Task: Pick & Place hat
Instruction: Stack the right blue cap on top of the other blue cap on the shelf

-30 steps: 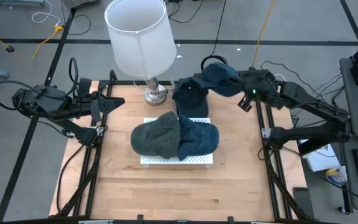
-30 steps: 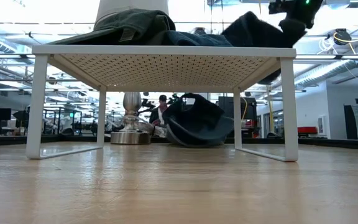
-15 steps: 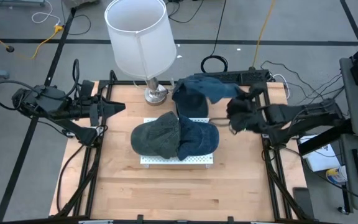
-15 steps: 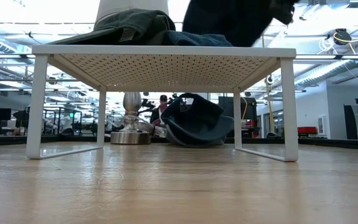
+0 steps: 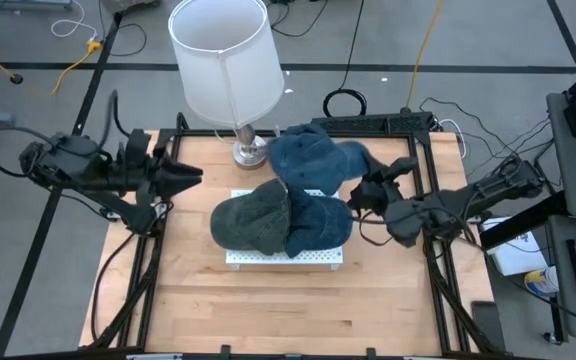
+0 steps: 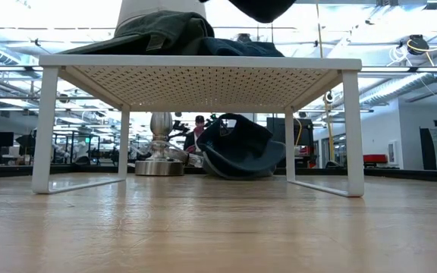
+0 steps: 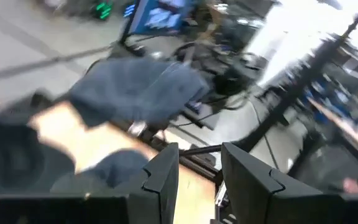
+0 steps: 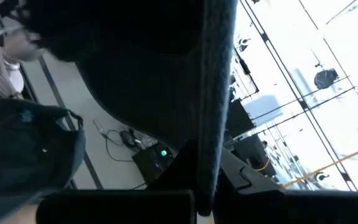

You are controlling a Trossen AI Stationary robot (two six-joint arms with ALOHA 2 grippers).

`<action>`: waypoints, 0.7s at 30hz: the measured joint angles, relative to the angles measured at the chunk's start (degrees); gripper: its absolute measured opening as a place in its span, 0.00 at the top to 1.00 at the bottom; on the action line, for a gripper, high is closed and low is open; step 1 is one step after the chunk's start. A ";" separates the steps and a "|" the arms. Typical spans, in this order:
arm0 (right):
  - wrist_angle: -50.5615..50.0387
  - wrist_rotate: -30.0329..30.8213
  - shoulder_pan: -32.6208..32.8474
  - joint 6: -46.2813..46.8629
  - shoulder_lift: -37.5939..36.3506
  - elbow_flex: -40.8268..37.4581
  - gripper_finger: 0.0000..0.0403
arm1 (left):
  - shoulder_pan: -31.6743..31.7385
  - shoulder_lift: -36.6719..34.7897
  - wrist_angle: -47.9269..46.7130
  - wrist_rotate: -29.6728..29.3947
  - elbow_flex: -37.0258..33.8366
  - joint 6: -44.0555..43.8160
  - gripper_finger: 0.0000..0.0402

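The right gripper (image 5: 356,196), jaws clamped on its brim, is holding a blue fabric cap (image 5: 308,160) aloft at centre frame, above the white perforated metal rack (image 5: 286,257). The left gripper (image 5: 190,175), jaws slightly apart, is moving and turning at left.

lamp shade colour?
White; the lamp shade shows best in the high view.
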 joint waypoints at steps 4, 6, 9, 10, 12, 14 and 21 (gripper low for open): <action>1.15 -0.41 1.48 0.09 0.84 -0.02 0.99 | -0.03 0.66 4.76 3.31 0.00 13.15 0.69; 5.41 -1.90 2.06 -0.20 1.43 -0.02 0.99 | -0.04 1.07 5.47 3.35 0.00 18.85 0.69; 16.79 -3.65 3.10 -3.80 2.67 -0.02 0.99 | -0.10 2.19 5.92 3.56 0.00 26.35 0.69; 20.34 -4.83 3.43 -5.25 3.01 -0.02 0.99 | -0.10 2.75 6.07 3.57 0.00 28.64 0.69; 27.89 -7.65 3.93 -8.57 3.82 -0.02 0.99 | -0.11 4.03 6.14 3.55 0.00 32.53 0.69; 33.52 -9.32 4.31 -12.05 4.56 -0.02 0.99 | -0.35 5.43 6.14 3.51 0.00 35.74 0.69; 39.75 -10.57 4.58 -13.08 6.29 -0.02 0.99 | -4.43 9.75 8.47 -5.75 -0.02 48.27 0.69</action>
